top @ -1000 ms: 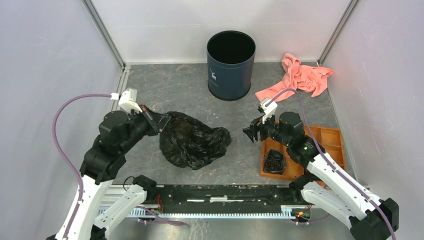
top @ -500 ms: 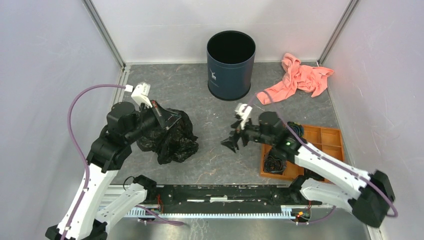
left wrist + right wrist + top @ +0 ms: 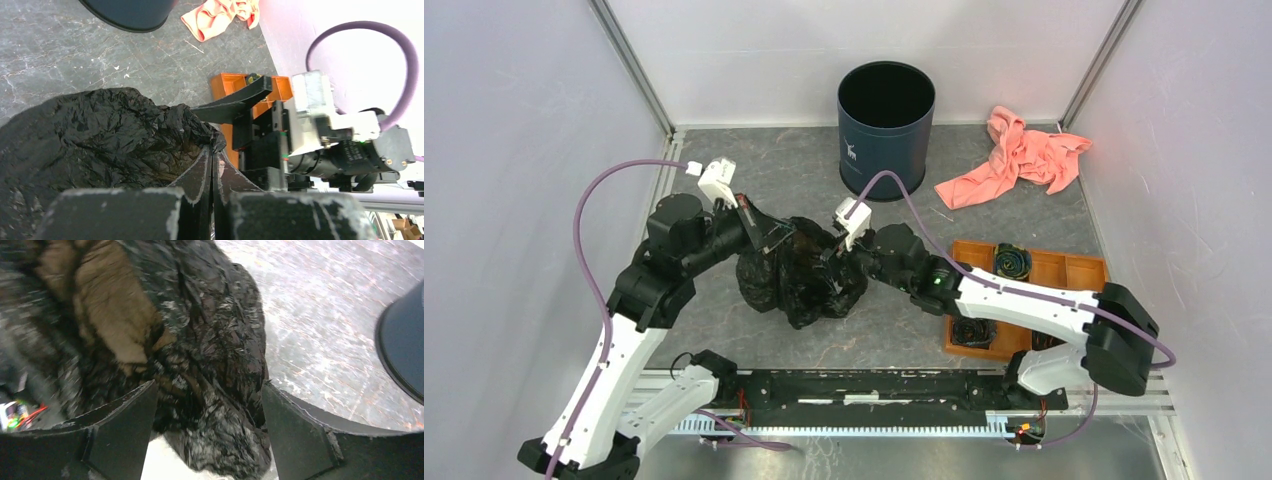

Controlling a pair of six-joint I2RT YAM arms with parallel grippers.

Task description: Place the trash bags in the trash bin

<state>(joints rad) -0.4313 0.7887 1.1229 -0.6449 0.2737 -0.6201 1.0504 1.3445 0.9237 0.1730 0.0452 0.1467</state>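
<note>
The black trash bag [image 3: 799, 280] hangs crumpled over the table, left of centre. My left gripper [image 3: 779, 236] is shut on its upper edge; in the left wrist view the shut fingertips [image 3: 212, 152] pinch the film [image 3: 100, 130]. My right gripper [image 3: 836, 266] is open at the bag's right side. In the right wrist view its gripper [image 3: 207, 387] has the bag [image 3: 215, 355] between the spread fingers. The navy trash bin [image 3: 886, 130] stands upright and open at the back centre, apart from both grippers. It shows partly in both wrist views [image 3: 130, 12] [image 3: 405, 350].
A salmon-pink cloth [image 3: 1019, 155] lies at the back right. An orange compartment tray [image 3: 1074, 272] with small black rolls [image 3: 1011, 260] sits at the right, under my right arm. Side walls close in left and right.
My right arm has swung left from the tray to the bag, still open. My left gripper has moved right with the bag, which has bunched up.
</note>
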